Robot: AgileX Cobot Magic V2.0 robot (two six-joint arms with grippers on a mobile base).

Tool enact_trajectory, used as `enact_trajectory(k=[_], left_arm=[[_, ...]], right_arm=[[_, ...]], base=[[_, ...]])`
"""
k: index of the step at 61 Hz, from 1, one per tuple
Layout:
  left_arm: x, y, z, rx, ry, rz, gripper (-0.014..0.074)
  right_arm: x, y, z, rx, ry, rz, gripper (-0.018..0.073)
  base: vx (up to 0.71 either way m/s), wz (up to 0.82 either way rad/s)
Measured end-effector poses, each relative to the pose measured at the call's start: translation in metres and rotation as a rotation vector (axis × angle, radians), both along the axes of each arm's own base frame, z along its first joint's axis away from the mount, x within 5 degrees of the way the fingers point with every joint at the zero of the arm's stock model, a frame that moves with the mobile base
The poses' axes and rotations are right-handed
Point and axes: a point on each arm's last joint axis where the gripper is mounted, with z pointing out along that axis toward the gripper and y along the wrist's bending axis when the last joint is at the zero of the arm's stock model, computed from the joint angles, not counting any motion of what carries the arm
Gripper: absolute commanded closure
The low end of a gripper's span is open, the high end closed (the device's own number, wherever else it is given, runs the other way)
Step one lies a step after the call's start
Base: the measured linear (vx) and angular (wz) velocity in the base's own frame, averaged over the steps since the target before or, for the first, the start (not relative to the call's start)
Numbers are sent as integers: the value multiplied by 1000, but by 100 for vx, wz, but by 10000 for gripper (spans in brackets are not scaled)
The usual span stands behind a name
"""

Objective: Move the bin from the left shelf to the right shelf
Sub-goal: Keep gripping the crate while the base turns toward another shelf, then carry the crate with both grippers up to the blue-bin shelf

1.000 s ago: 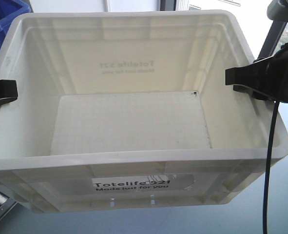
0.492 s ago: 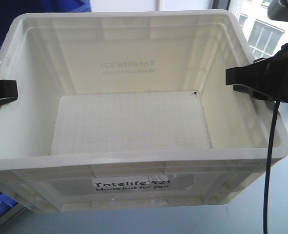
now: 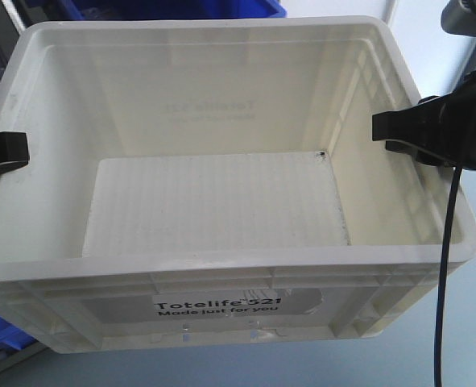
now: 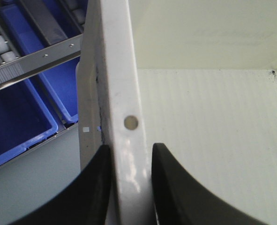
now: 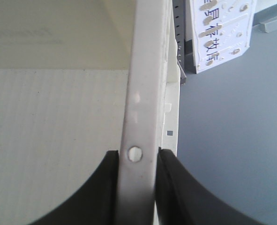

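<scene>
Background has slid since the earlier frames: the blue bins [image 3: 173, 8] that sat at far left now run along the far edge, and the windows at far right are gone. Meanwhile the bin [image 3: 221, 201] keeps the same spot in the front view, so the whole rig looks to be turning with it.

Grip: the left gripper [image 4: 131, 180] is clamped narrow on the left rim, one finger inside and one outside. The right gripper [image 5: 137, 180] does the same on the right rim. The bin hangs between both arms, seemingly off any surface. Grey floor [image 5: 232, 140] lies below its right side, and a shelf rail [image 4: 30, 65] with more blue bins lies below its left.

Progress, as judged: pickup done, transfer midway. Reaching the right shelf, set-down and release are left.

Look: white, rectangular, empty, ribbed rim, grid-textured bottom, black "Totelife 521" print on the near face, a small hole in each gripped rim.
</scene>
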Motion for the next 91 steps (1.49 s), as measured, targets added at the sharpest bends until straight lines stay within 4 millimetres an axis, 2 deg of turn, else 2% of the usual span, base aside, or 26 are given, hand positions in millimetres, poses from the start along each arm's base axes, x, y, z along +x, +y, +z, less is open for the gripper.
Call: enact_trajectory(k=[55, 91], left_arm=[[0, 0, 0, 0, 1, 0, 492], [0, 0, 0, 0, 1, 0, 492]], right_arm=[[0, 0, 0, 0, 0, 0, 564], [0, 0, 0, 1, 0, 0, 564]], base=[[6, 44], [8, 19]])
